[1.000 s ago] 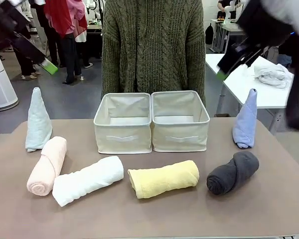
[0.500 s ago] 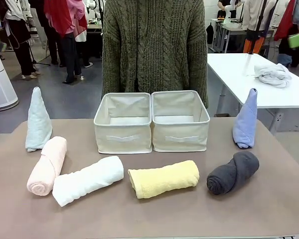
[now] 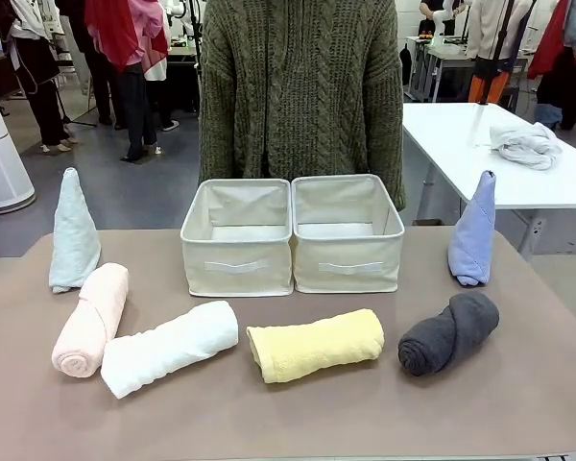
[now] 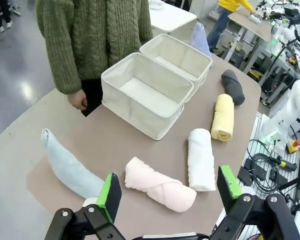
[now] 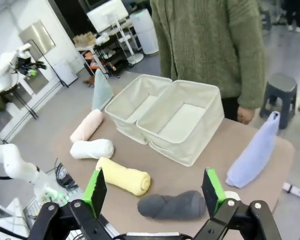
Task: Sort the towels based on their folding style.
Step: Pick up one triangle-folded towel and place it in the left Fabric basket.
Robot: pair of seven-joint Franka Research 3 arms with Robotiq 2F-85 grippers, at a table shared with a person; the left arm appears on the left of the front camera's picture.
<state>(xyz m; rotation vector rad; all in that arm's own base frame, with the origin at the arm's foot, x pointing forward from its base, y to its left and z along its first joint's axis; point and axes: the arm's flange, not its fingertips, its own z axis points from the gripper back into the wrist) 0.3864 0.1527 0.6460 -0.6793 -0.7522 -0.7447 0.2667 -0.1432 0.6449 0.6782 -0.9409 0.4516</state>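
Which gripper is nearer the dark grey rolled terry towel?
Right. The right gripper is high up on the dark grey rolled terry towel's side; the left gripper on the pink rolled terry towel's side, far off.

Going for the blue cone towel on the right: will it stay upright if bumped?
Probably not: the blue cone towel stands tall on a narrow base, so a nudge likely tips it. Soft terry, so likely light and floppy; pinching the thin tip may undo the fold.
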